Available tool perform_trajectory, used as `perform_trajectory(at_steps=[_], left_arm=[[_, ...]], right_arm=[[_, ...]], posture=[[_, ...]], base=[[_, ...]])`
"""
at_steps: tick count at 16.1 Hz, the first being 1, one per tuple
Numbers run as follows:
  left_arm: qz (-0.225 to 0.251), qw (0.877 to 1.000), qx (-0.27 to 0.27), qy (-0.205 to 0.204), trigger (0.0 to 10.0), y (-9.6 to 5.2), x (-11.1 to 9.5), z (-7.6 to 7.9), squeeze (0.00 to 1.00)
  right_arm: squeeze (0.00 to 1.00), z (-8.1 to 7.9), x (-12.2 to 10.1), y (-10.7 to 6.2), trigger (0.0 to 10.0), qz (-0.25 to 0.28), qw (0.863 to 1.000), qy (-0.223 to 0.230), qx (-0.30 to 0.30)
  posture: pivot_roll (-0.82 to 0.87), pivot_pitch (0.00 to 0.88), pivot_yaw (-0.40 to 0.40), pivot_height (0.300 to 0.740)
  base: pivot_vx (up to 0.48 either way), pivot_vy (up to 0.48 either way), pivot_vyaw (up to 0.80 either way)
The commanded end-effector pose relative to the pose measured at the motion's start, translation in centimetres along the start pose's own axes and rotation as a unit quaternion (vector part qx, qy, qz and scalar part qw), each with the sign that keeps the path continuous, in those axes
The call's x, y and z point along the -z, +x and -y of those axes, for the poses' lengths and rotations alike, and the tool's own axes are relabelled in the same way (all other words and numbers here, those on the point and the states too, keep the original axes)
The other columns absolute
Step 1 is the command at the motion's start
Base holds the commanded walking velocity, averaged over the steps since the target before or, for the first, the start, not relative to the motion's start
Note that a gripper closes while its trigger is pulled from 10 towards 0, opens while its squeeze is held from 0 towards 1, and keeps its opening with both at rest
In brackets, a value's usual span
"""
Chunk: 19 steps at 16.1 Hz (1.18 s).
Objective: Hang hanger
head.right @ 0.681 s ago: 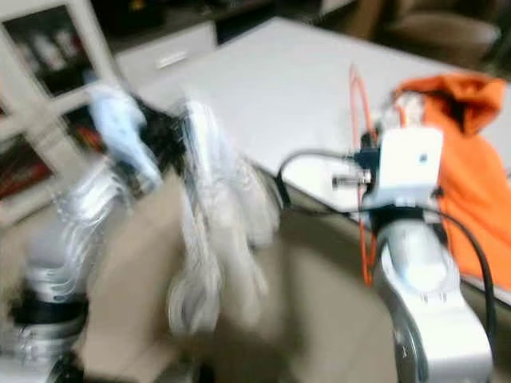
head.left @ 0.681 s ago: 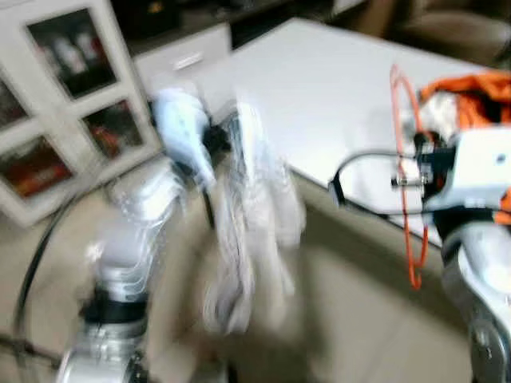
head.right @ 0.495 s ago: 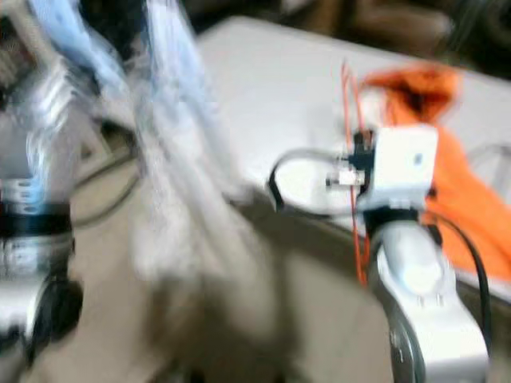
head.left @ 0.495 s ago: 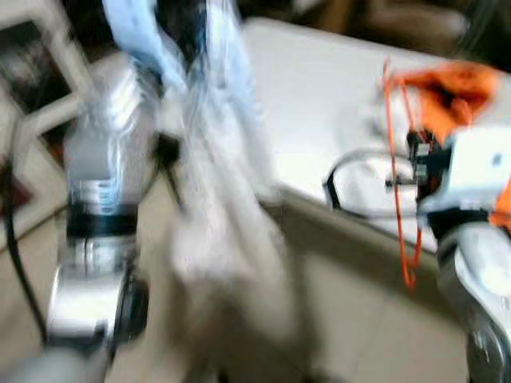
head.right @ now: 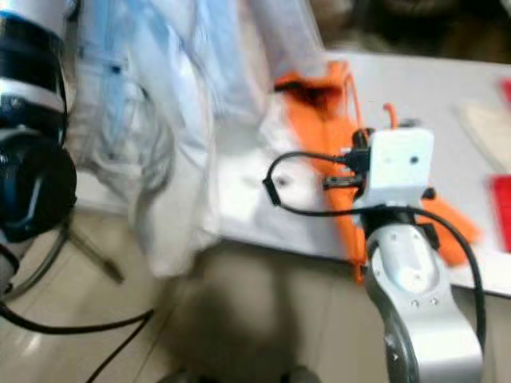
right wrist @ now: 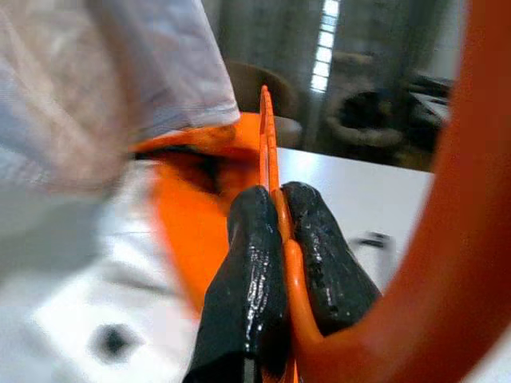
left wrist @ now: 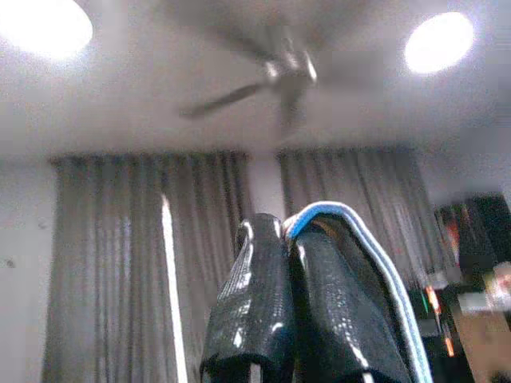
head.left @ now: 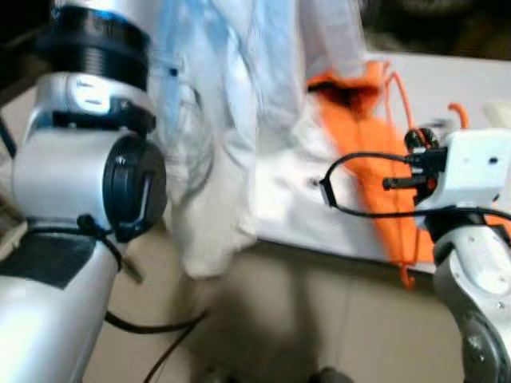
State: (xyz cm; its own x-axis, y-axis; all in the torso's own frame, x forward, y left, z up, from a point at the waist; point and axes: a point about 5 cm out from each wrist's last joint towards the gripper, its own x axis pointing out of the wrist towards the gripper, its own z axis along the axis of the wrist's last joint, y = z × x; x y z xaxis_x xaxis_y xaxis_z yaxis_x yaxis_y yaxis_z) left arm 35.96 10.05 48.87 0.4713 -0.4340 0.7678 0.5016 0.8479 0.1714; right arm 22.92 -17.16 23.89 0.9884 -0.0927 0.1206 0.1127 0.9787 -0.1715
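My left gripper [left wrist: 286, 233] points up toward the ceiling, shut on the edge of a white and pale blue garment [left wrist: 382, 267]. The garment [head.left: 215, 159] hangs blurred beside my raised left arm [head.left: 80, 159], in front of the table's near edge. My right gripper [right wrist: 274, 199] is shut on a thin orange hanger [right wrist: 267, 136]. An orange garment [head.left: 367, 152] lies on the white table [head.right: 399, 88], just beyond my right wrist [head.left: 471, 167].
Beige floor tiles [head.left: 319, 319] run below the table's near edge, with a black cable [head.left: 152, 325] lying on them. A red item [head.right: 503, 207] and a cream item [head.right: 487, 128] sit at the table's right. Grey curtains [left wrist: 128, 263] and a ceiling fan [left wrist: 283, 72] show overhead.
The camera has swung to the right along the table. My left arm has risen, lifting the white garment higher and closer. The right gripper still holds the orange hanger.
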Motion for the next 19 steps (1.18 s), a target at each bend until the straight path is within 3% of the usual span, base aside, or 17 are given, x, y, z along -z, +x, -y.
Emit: perform_trajectory(at_steps=[1, 2, 4, 5, 6, 7, 9, 10, 11, 13, 14, 16, 17, 18, 19], left_arm=[[-0.005, 0.999, -0.002, 0.031, 10.0, 0.2, -0.1, -0.2, 0.00], [-0.056, 0.996, -0.004, 0.069, 10.0, -0.8, 2.4, -0.3, 0.00], [-0.182, 0.972, 0.004, 0.149, 10.0, -4.1, 8.5, 0.2, 0.00], [-0.198, 0.967, 0.006, 0.158, 10.0, -4.7, 9.3, 0.2, 0.00], [-0.298, 0.934, 0.022, 0.194, 10.0, -9.1, 14.3, 0.8, 0.00], [-0.371, 0.909, 0.043, 0.185, 10.0, -13.0, 17.4, 1.2, 0.00], [-0.455, 0.869, 0.110, 0.160, 10.0, -17.6, 19.9, 1.6, 0.00], [-0.481, 0.858, 0.124, 0.134, 10.0, -18.8, 20.3, 1.6, 0.00], [-0.546, 0.826, 0.116, 0.072, 10.0, -22.0, 20.9, 0.3, 1.00], [-0.572, 0.812, 0.110, 0.046, 10.0, -23.6, 20.5, -0.9, 1.00], [-0.591, 0.799, 0.109, 0.026, 10.0, -25.1, 18.7, -3.6, 1.00], [-0.589, 0.801, 0.107, 0.019, 10.0, -25.2, 17.7, -4.6, 1.00], [-0.554, 0.829, 0.074, -0.011, 10.0, -24.3, 15.2, -6.5, 1.00], [-0.554, 0.829, 0.074, -0.011, 10.0, -24.3, 15.2, -6.5, 1.00], [-0.527, 0.847, 0.057, -0.022, 10.0, -23.7, 13.8, -7.3, 1.00]], right_arm=[[0.00, 0.0, -0.4, -0.3, 10.0, 0.008, 1.000, 0.004, 0.004], [0.00, -0.2, -0.4, -0.3, 10.0, 0.007, 1.000, 0.002, -0.001], [0.00, -0.6, -0.3, -0.3, 10.0, 0.001, 1.000, 0.001, -0.021], [0.00, -0.7, -0.2, -0.3, 10.0, 0.000, 1.000, 0.000, -0.025], [0.00, -1.4, 0.2, -0.6, 10.0, -0.014, 0.998, 0.001, -0.060], [0.00, -2.2, 0.5, -0.9, 10.0, -0.022, 0.996, 0.009, -0.088], [0.00, -2.8, 0.5, -1.3, 10.0, -0.027, 0.993, 0.014, -0.116], [0.00, -2.9, 0.6, -1.4, 10.0, -0.029, 0.992, 0.015, -0.122], [0.00, -3.2, 0.8, -1.8, 10.0, -0.037, 0.990, 0.016, -0.136], [0.00, -3.3, 1.0, -1.9, 10.0, -0.041, 0.989, 0.017, -0.140], [0.00, -3.2, 1.0, -1.8, 10.0, -0.040, 0.989, 0.018, -0.141], [0.00, -3.1, 1.0, -1.8, 10.0, -0.040, 0.989, 0.017, -0.140], [0.00, -2.9, 0.9, -1.7, 10.0, -0.036, 0.990, 0.017, -0.133], [0.00, -2.9, 0.9, -1.7, 10.0, -0.036, 0.990, 0.017, -0.133], [0.00, -2.8, 0.9, -1.6, 10.0, -0.033, 0.991, 0.017, -0.129]], posture=[[-0.20, 0.077, 0.096, 0.740], [-0.20, 0.079, 0.092, 0.740], [-0.20, 0.082, 0.089, 0.740], [-0.20, 0.082, 0.089, 0.740], [-0.19, 0.089, 0.085, 0.740], [-0.19, 0.094, 0.085, 0.740], [-0.19, 0.099, 0.087, 0.740], [-0.19, 0.101, 0.087, 0.740], [-0.19, 0.101, 0.086, 0.740], [-0.18, 0.100, 0.083, 0.740], [-0.18, 0.098, 0.082, 0.740], [-0.17, 0.095, 0.081, 0.740], [-0.17, 0.091, 0.082, 0.740], [-0.17, 0.091, 0.082, 0.740], [-0.16, 0.089, 0.084, 0.740]], base=[[0.349, 0.000, -0.80], [0.349, 0.000, -0.80], [0.347, 0.000, -0.80], [0.349, 0.000, -0.80], [0.244, 0.000, 0.00], [0.000, 0.000, 0.00], [0.000, 0.000, 0.00], [0.000, 0.000, 0.00], [0.000, 0.000, 0.00], [0.000, 0.000, 0.00], [0.000, 0.000, 0.00], [0.000, 0.000, 0.00], [0.000, 0.000, 0.00], [0.000, 0.000, 0.00], [0.000, 0.000, 0.00]])
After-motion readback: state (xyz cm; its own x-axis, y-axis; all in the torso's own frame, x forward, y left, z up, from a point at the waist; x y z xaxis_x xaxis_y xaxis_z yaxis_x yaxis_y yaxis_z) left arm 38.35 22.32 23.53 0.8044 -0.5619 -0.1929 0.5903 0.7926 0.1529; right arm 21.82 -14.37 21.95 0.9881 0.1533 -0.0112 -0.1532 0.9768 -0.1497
